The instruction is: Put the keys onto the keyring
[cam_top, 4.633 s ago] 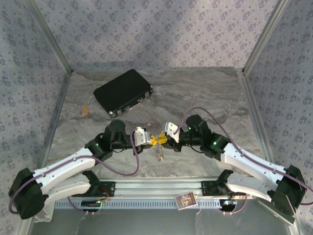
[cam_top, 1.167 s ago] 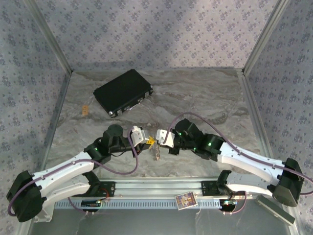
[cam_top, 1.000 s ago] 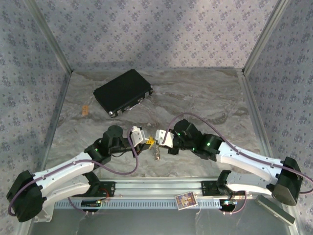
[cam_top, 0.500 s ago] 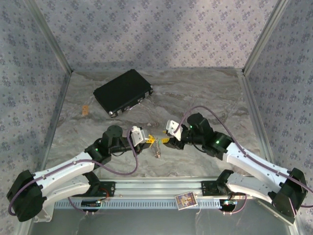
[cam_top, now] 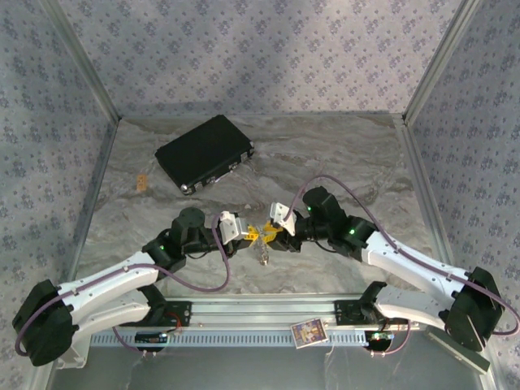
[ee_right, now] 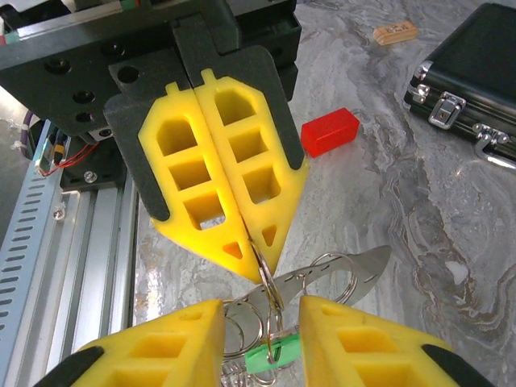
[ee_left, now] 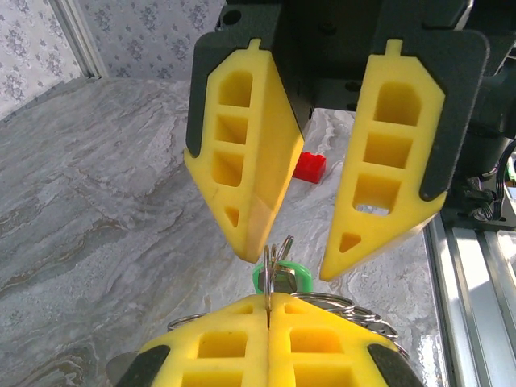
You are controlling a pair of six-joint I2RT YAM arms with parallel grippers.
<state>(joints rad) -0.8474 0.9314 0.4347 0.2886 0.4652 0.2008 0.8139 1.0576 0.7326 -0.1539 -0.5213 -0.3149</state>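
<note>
Near the front middle of the tabletop (cam_top: 341,154), the two arms meet tip to tip. The left claw (cam_top: 247,234) has its yellow fingers (ee_left: 218,343) pressed tight together. They pinch the thin wire of the keyring (ee_left: 278,256) right at their tips. The shiny silver loops of the keyring hang out from that pinch, up off the tabletop.

The right claw (cam_top: 273,237) faces the left one, very close. Its two yellow fingers (ee_right: 173,351) are spread apart, one on each side of the keyring. A green key (ee_right: 270,355) sits in the gap between them, beside the silver loops. I cannot tell if the green key is on the keyring or just next to it. I also cannot tell if the right fingers touch the key. A flat silver piece sticks out to the side among the loops.

A small red block (ee_right: 330,131) lies on the tabletop a little way past the claws. A black box (cam_top: 205,153) with silver clasps lies farther back on the left. A little tan block (ee_right: 395,32) rests near the box, well apart from the claws.
</note>
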